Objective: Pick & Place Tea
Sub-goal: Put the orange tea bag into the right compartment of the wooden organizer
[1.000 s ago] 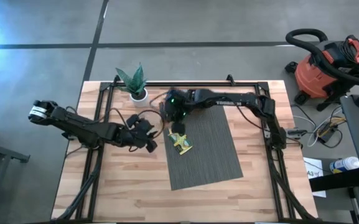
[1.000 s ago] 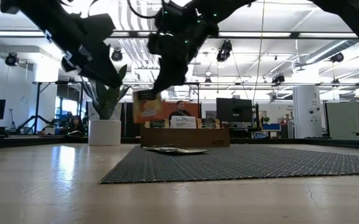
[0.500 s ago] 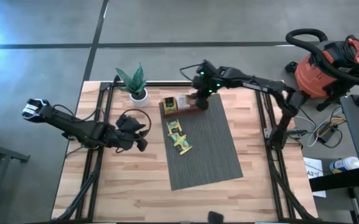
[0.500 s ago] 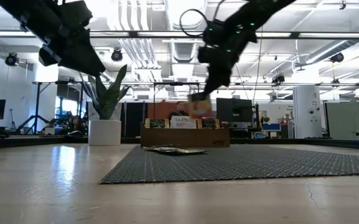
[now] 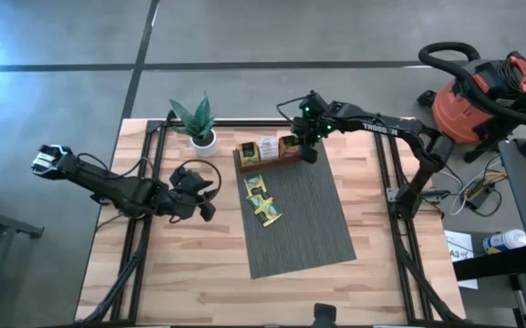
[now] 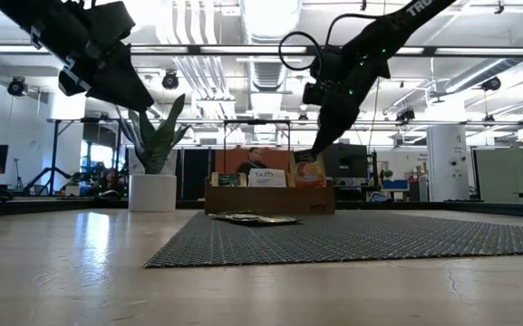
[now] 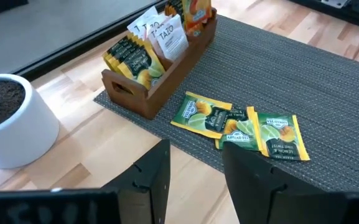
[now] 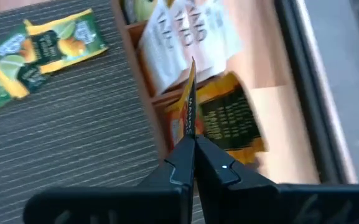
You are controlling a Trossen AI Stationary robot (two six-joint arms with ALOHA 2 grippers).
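A brown wooden tray (image 5: 264, 153) of upright tea sachets stands on the far edge of the grey mat (image 5: 313, 228). My right gripper (image 5: 304, 151) is over the tray's right end, shut on an orange tea sachet (image 6: 309, 168). The wrist view shows that sachet edge-on (image 8: 190, 93) above the compartment of orange sachets (image 8: 229, 121). Several green-and-yellow sachets (image 7: 238, 124) lie flat on the mat in front of the tray. My left gripper (image 7: 195, 180) hangs open and holds nothing, left of the mat, above the wooden tabletop. My right gripper pinches the orange sachet's upper edge (image 8: 189, 129) between its two fingers, coming from above and slanting down. The sachet hangs upright below the fingers (image 6: 320, 136), over the tray's right compartment. Whether its lower edge touches the sachets there, I cannot tell.
A potted plant in a white pot (image 5: 199, 128) stands at the table's far left, beside the tray's left end. Black frame rails (image 5: 153, 146) run along the table's edges. A red vacuum (image 5: 481, 91) stands off the table on the right.
My right gripper has carried the orange sachet from above the tray's left end toward the table's right, along the tray, to its right end, and a little lower. My left gripper has drawn back toward the table's left, away from the mat, then kept still.
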